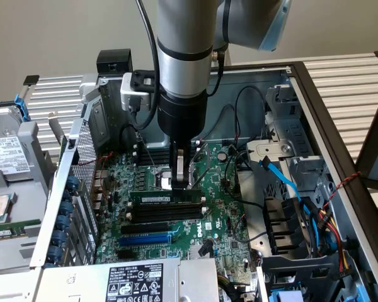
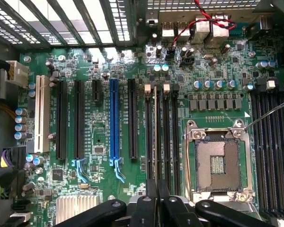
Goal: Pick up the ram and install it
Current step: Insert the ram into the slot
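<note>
green motherboard in metal case; closed hand over thin ram, held above long black slots.

The motherboard is semi-gloss green laminate; the ram, darker matt board. The CPU socket frame is bright bare metal; the chassis wall, matt grey sheet metal.

Wall: a plain, pale beige wall is seen behind the jaws, well apart from them.
Slatted top: a surface of white slats is laid out behind the jaws, toward the exterior view's left.
Further slats: the same white slatting is seen well apart from the jaws, toward the exterior view's right.
Light: the wall is lit softly and evenly.
</note>
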`<state>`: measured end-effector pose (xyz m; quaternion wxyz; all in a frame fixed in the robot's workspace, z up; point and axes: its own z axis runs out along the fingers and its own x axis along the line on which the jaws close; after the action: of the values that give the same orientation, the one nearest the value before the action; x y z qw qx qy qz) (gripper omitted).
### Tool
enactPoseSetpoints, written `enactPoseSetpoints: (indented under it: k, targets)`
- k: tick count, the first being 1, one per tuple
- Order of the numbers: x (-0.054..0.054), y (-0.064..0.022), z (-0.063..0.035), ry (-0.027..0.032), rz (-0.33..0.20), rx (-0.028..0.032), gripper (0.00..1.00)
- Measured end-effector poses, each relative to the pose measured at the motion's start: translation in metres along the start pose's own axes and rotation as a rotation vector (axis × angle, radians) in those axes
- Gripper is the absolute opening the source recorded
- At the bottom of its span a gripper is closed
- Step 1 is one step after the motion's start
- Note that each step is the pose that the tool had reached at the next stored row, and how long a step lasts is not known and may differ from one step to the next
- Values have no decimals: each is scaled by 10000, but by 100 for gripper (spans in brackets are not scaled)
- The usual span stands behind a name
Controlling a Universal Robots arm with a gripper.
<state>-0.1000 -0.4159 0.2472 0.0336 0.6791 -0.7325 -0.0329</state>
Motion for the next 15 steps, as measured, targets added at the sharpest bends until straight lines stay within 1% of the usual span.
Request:
enactPoseSetpoints:
  k: [6,15]
  targets:
    - [2,12,40,39,-253,2,13]
    - [11,10,60,39,-253,2,13]
